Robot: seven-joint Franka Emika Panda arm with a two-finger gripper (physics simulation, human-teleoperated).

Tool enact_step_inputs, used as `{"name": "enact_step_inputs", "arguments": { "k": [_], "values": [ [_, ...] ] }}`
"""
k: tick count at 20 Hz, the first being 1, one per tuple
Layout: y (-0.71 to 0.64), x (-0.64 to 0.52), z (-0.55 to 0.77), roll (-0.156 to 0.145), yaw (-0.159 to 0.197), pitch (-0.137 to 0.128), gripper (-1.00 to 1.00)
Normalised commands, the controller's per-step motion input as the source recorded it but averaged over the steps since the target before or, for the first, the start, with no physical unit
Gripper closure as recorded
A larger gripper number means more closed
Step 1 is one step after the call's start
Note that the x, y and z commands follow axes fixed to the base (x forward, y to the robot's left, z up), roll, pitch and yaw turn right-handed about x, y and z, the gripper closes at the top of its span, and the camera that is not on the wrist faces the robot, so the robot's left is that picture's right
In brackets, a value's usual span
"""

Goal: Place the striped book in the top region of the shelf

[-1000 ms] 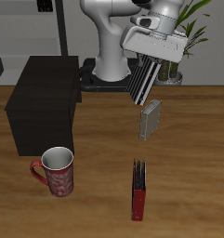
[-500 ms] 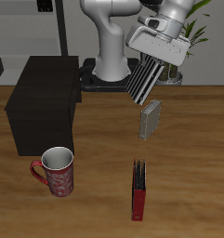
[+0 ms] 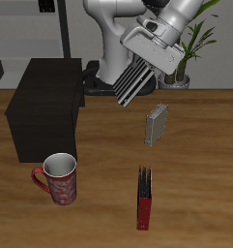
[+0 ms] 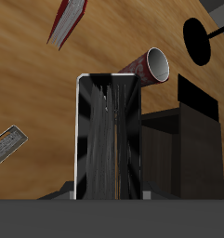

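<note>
Table (image 3: 200,174): a wood-grain surface is seen carrying every loose item; the robot's base stands at its back.

Shelf (image 3: 45,107): the dark boxy cabinet is shown standing on the table toward the back, its flat top bare. In the wrist view its dark block (image 4: 183,139) appears just past the held book's edge.

Gripper (image 3: 145,60): it is held high above the table, tilted, with its fingers closed against the flat faces of the striped book; nothing else is carried.

Striped book (image 3: 133,80): it is gripped at 1 end and hangs slanting down from the fingers, clear of the table, its free end pointing toward the shelf. The wrist view shows its glossy cover (image 4: 109,135) filling the space between the jaws.

Key relation: the shelf's top lies sideways from the hanging book and a little below its free end, with open air between them. The book's long axis is tilted, not level, so the coming move is judged to call for a sideways carry and a flattening of the book over the top.

Mug (image 3: 58,179): 1 red patterned mug is seen upright near the front edge.

Red book (image 3: 144,197): it stands on edge near the front.

Grey book (image 3: 157,124): it is seen propped up, below the gripper.
</note>
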Motion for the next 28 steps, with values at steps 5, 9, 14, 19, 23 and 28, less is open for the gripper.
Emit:
{"name": "enact_step_inputs", "arguments": {
  "k": [5, 9, 14, 19, 23, 28],
  "values": [
    [-0.08, -0.04, -0.19, -0.115, -0.026, 0.044, 1.0],
    [0.07, -0.04, -0.07, -0.105, -0.006, -0.006, 1.0],
    [0.15, 0.0, -0.14, -0.071, 0.022, 0.012, 1.0],
    [0.03, -0.01, -0.1, -0.061, 0.008, -0.003, 1.0],
    [-0.03, 0.0, -0.03, -0.082, -0.005, -0.014, 1.0],
    [-0.14, 0.01, 0.02, -0.065, -0.022, -0.01, 1.0]
  ]
}}
